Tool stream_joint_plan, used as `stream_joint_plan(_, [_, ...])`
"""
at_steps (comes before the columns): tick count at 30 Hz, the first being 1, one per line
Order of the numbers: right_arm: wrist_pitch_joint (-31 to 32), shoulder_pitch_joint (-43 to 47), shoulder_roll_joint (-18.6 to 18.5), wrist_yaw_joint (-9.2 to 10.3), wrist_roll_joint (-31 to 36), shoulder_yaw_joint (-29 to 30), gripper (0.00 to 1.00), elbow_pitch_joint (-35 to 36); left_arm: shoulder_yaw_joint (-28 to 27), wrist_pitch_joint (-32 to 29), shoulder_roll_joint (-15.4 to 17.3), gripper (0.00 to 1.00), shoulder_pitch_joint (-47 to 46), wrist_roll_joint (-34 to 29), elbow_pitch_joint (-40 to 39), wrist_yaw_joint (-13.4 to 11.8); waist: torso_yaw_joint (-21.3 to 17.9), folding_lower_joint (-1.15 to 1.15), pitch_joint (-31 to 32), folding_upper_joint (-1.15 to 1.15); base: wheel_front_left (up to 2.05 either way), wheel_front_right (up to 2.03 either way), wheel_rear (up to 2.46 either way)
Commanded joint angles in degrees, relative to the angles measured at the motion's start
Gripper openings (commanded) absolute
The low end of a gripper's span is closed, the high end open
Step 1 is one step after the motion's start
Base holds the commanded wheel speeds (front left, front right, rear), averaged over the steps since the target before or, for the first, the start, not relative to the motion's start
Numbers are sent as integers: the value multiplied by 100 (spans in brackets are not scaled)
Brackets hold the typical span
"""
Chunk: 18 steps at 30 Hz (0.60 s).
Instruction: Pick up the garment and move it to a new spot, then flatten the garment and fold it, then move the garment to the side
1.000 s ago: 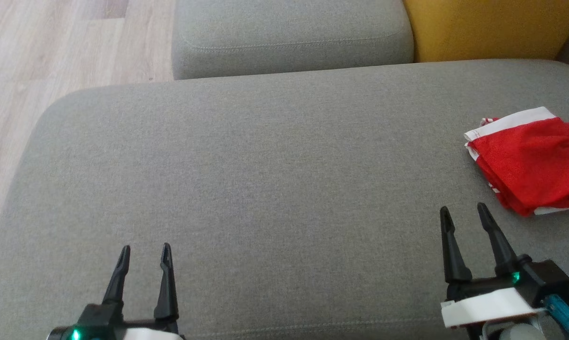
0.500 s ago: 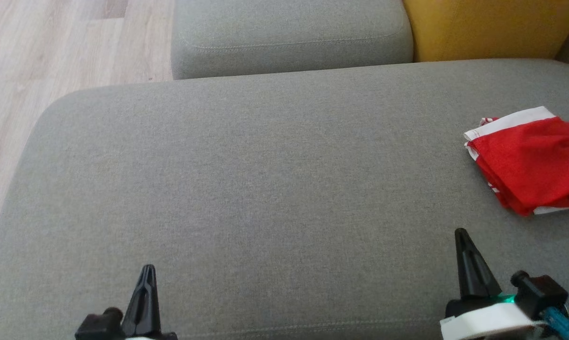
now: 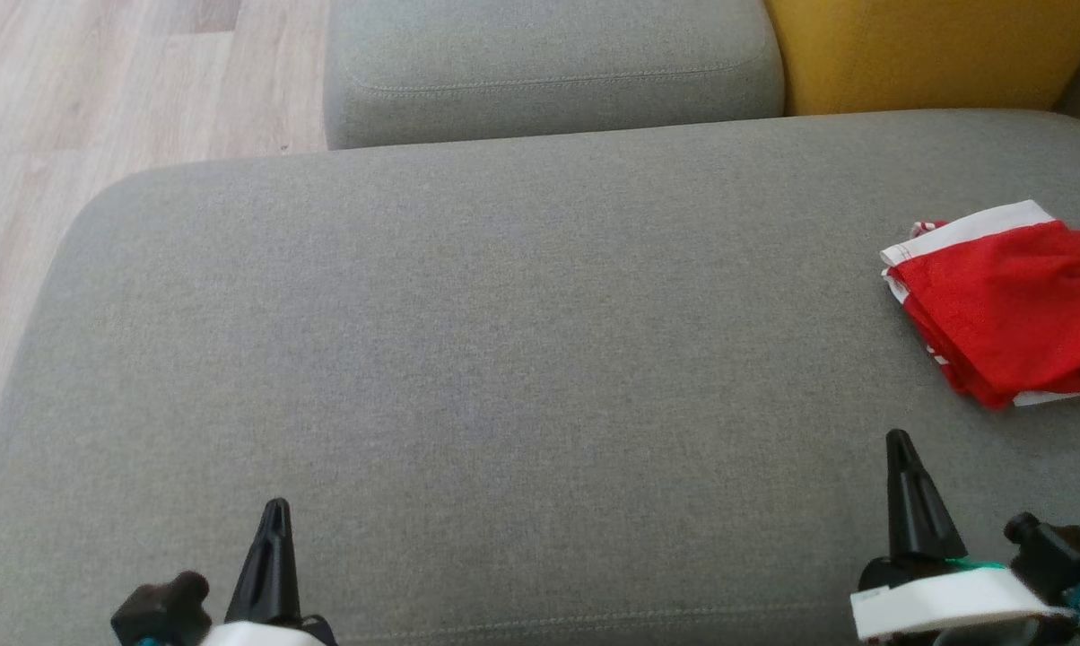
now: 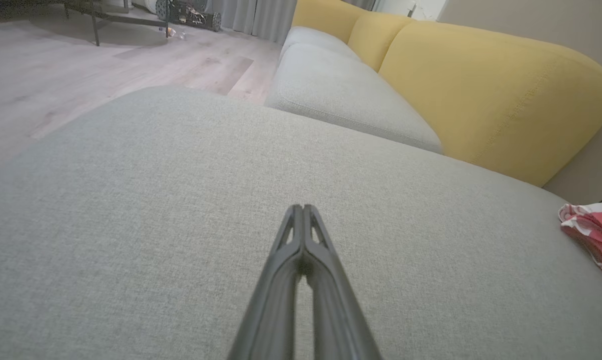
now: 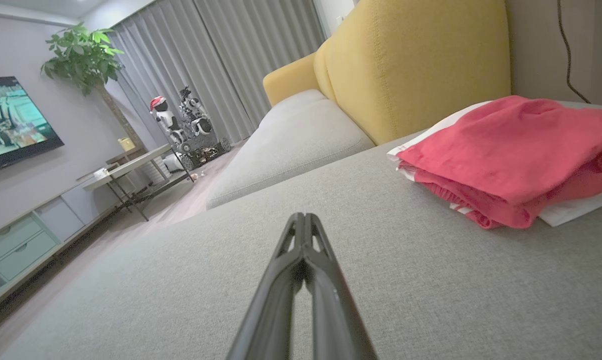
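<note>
item: my left gripper [image 3: 275,511]. fingers pressed together, nothing between them, low over the grey seat cushion [image 3: 504,341].
item: my right gripper [image 3: 899,440]. fingers likewise pressed together and empty, over the same cushion.
item: garment [image 3: 1006,305]. red with white trim, folded in a loose stack, lying on the cushion ahead of my right gripper and a little to its right, near but not touching; well apart from my left gripper, far to its right.
item: yellow backrest [image 3: 926,54]. beyond the garment.
item: second grey cushion [image 3: 549,63]. ahead of both grippers.
item: wooden floor [image 3: 100,90]. ahead and left of my left gripper.
</note>
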State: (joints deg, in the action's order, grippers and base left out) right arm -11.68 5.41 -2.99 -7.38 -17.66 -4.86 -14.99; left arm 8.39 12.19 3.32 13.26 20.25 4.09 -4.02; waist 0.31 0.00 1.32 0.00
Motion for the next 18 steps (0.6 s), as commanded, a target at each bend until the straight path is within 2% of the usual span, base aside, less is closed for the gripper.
stream_joint_plan(1, [22,-319,-86,-2,-200,21,0,173,-111,-33,67,0,-265,179,-136,38,0,0,-2,0,0,0,0])
stream_joint_plan(18, [240,-446,-127,-3,-1401,119,0,166,-242,-253,110,0,-533,1348,54,216,-5,0,-25,0,0,0,0])
